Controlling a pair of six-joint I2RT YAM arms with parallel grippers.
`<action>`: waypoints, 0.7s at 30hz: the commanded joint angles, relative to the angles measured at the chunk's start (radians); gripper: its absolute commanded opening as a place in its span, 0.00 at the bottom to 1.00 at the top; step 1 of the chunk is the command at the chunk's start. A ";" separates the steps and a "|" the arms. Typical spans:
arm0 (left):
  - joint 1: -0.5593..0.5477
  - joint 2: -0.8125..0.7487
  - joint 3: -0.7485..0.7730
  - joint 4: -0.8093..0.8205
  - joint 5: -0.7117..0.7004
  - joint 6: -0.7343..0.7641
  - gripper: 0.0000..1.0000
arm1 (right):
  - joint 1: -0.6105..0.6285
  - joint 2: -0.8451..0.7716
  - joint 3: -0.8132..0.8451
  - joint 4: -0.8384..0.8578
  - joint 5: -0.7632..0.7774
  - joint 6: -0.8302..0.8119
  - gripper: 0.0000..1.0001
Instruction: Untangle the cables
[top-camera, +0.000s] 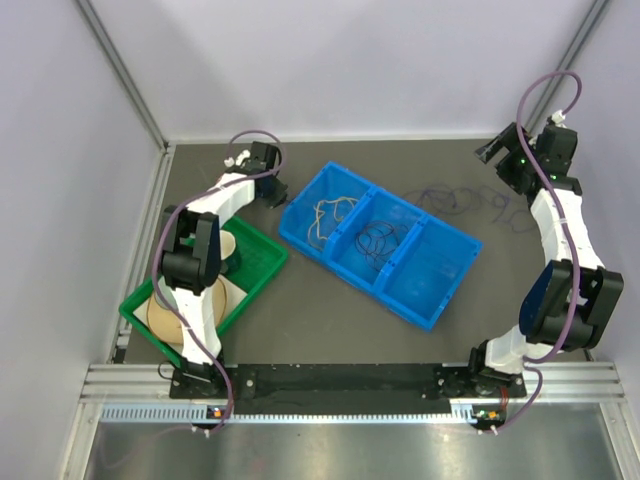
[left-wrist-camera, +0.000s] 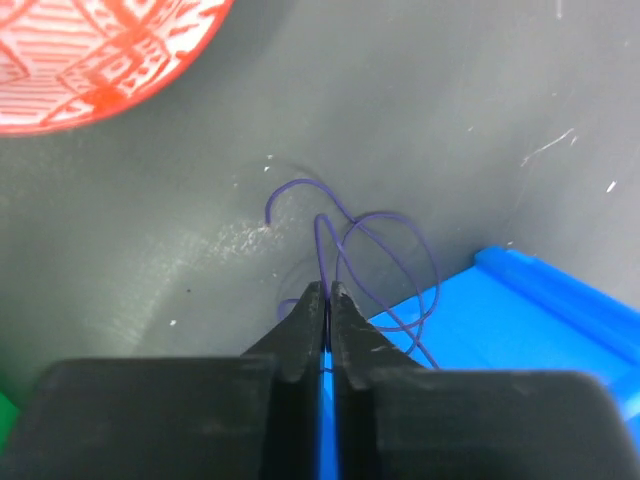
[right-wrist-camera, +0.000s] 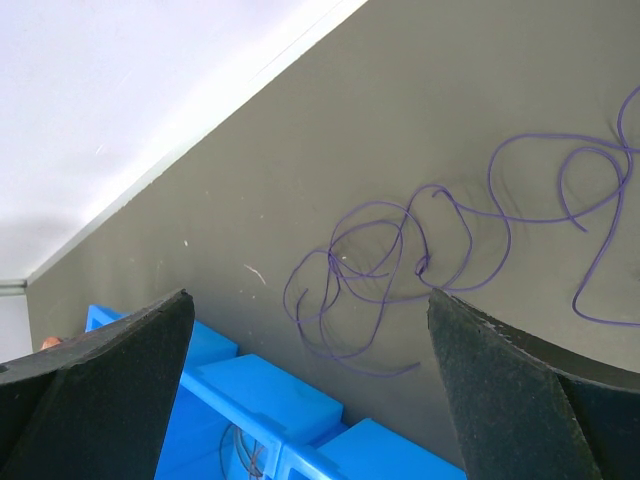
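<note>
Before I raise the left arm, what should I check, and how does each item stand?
1. Left gripper shut on the purple cable: ok.
2. Held cable clear of the blue bin: cannot tell; a loop crosses the bin's edge in the left wrist view.
3. Right gripper open and holding nothing: ok.
4. Purple tangle on the table untangled: not ok; its loops overlap.
5. Cream cable inside a bin compartment: ok.
</note>
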 joint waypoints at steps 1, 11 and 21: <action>0.004 0.008 0.080 0.012 -0.032 0.035 0.00 | 0.007 -0.005 0.040 0.021 -0.007 -0.012 0.99; -0.008 -0.078 0.332 0.271 0.162 0.236 0.00 | 0.007 -0.022 0.039 0.024 0.013 -0.009 0.99; -0.067 -0.101 0.585 0.351 0.298 0.294 0.00 | 0.007 -0.042 0.030 0.026 0.025 -0.004 0.99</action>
